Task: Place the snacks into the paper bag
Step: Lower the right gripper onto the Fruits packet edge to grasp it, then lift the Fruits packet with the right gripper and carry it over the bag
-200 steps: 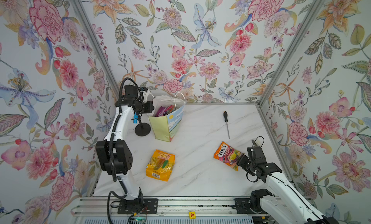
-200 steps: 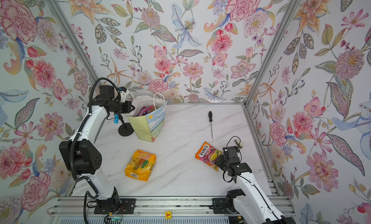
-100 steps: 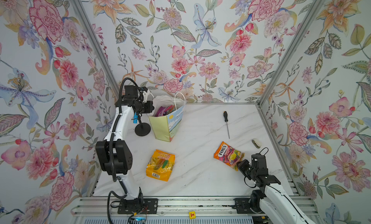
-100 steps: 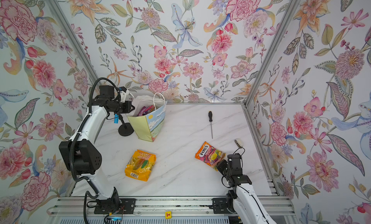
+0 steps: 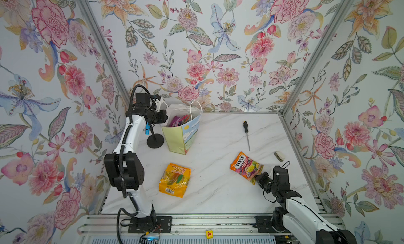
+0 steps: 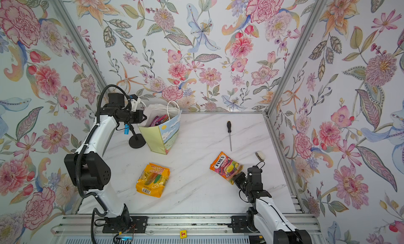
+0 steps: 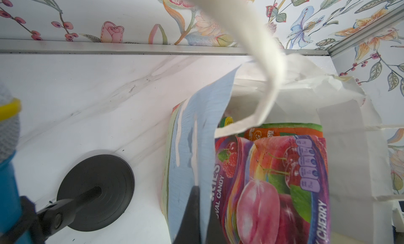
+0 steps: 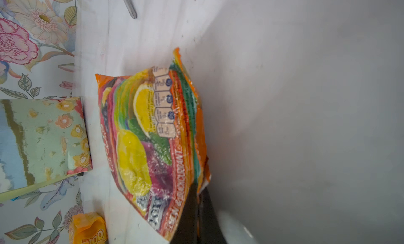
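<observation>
Pinching one corner of the orange FOX'S packet (image 8: 153, 133), the right fingers (image 8: 188, 216) are clamped together on its sealed edge. The rest of the packet appears to rest on the marble counter (image 5: 218, 199), well apart from the paper bag (image 5: 175, 142) standing at the far left. The left fingers (image 7: 193, 210) are shut on a painted wall of the bag near its rim, steadying it over the packets already inside. A yellow "100" packet (image 5: 175, 179) lies on the counter between the two arms. The likely trouble is the grip: a thin hold on glossy film could slip once the packet's weight swings free on the lift. At the bag, the dangling packet could snag the rim or the cord handle (image 7: 258, 46) and tip or crumple the light paper.
</observation>
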### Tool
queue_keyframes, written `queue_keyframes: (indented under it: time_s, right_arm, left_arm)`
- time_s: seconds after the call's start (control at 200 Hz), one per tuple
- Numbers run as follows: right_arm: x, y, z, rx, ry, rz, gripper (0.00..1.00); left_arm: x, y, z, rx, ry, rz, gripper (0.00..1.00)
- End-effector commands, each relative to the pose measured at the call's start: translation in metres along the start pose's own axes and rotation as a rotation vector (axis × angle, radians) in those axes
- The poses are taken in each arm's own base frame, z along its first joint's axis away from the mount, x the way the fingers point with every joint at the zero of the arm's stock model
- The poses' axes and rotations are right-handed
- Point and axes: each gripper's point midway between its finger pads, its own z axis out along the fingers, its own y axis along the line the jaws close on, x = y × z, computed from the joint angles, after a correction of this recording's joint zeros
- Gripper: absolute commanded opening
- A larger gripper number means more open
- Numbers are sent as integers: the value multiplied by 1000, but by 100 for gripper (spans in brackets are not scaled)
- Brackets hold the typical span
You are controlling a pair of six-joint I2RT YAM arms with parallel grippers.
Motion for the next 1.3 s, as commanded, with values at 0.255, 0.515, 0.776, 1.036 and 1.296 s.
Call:
queue_keyframes:
  time_s: [0.255,0.515,0.776,1.036,1.296]
  right_arm:
    - [-50,79,-41,-106,-141,-166,0]
    - [-66,171,-73,-177,-202,-346,0]
    - [-59,257,-70,-270,-174,-501,0]
    - [-47,360,-71,-403,-169,-659,0]
    - [-28,467,-91,-540,-189,-783,0]
  left_arm:
    - [-13,0,-19,-13,-59,5,3]
    - [-12,0,-18,-10,-58,5,3]
    - [-13,-3,-19,-3,-63,5,3]
    - [-13,-4,-20,4,-64,5,3]
    - [-14,-5,-21,7,-67,7,3]
